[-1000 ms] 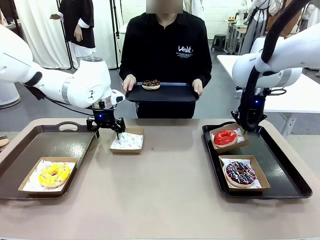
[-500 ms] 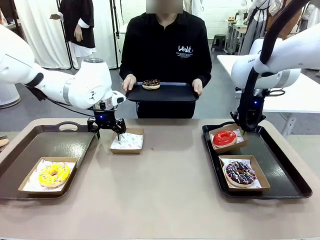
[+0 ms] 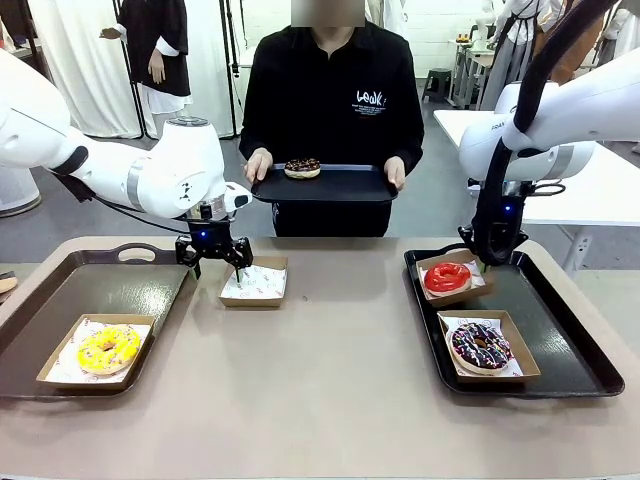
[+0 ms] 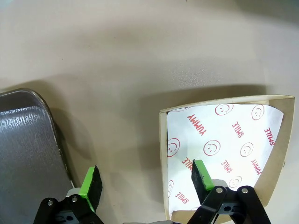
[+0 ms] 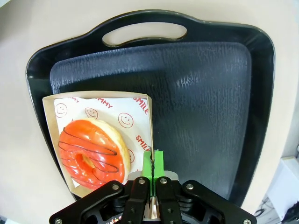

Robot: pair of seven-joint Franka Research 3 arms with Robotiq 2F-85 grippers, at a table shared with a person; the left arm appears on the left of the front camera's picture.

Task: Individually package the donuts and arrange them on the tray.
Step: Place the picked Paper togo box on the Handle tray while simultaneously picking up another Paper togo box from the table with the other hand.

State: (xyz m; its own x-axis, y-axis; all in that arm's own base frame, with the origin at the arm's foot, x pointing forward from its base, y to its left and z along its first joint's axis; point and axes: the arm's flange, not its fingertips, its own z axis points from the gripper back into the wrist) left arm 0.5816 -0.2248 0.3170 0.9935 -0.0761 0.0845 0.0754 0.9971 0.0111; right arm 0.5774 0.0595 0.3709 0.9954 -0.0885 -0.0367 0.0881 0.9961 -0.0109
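Brown card boxes lined with printed white paper hold most of the donuts here. On the left tray (image 3: 60, 300), a yellow donut (image 3: 108, 347) sits in its box near the front edge. On the right tray (image 3: 575, 340) there are two boxed ones: the red donut (image 3: 447, 277) toward the far end and the sprinkled chocolate donut (image 3: 480, 346) nearer the robot. The last chocolate donut (image 3: 302, 168) lies unboxed on a black tray (image 3: 340, 188) that the person holds up with both hands at the far side of the table.

The left gripper (image 3: 213, 259) hangs with its jaws spread wide over the near-left edge of an empty box (image 3: 254, 282) that stands on the bare table between the two trays. From its wrist camera, one green pad (image 4: 202, 173) is above the paper liner and the other is outside the box wall, gripping nothing.

The right gripper (image 3: 487, 255) is pressed fully together at the right side wall of the red donut's box (image 5: 100, 140). In its wrist view the pads meet right at the box rim; whether they pinch the cardboard or the paper edge is hard to make out.
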